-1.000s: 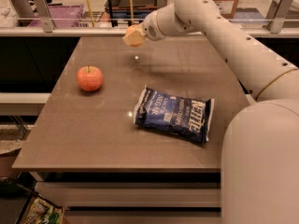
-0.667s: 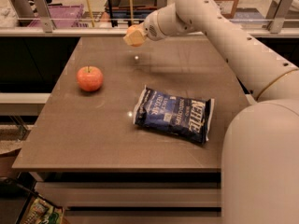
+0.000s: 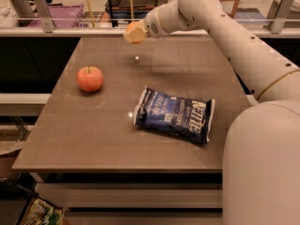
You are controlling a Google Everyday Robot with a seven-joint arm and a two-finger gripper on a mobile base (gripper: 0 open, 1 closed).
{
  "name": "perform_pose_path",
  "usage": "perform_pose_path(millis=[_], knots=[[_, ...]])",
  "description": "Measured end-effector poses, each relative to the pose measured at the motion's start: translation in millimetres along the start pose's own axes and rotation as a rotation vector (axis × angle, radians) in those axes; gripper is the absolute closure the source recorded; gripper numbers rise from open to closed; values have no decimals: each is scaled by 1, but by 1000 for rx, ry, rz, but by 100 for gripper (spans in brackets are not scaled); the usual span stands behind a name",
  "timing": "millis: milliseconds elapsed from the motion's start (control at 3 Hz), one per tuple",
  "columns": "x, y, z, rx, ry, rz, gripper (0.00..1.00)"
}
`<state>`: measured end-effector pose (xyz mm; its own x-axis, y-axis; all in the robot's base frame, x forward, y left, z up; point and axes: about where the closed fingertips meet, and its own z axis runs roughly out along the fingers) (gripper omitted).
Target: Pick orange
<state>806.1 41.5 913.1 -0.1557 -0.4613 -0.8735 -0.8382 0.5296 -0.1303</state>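
Finding: my gripper [image 3: 136, 33] is pinched on the orange [image 3: 131, 30], which is in the air above the far edge of the table [image 3: 93, 144], well apart from the red apple [image 3: 90, 78] and the Kettle chip bag [image 3: 173, 115]. Risk: the round fruit may slip in a jolt and roll off the back edge.

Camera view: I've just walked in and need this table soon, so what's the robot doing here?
The robot's one arm reaches over the far side of the table. Its gripper hangs in the air above the surface, and the jaws appear closed on the orange, which is lifted clear of the table. A red apple with a stem sits untouched on the left, and a blue chip bag lies flat near the middle.
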Motion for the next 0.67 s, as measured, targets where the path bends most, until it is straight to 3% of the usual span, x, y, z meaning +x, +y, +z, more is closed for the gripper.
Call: perform_pose_path(millis=[667], knots=[[-18, -3, -23, 18, 0, -48, 100]])
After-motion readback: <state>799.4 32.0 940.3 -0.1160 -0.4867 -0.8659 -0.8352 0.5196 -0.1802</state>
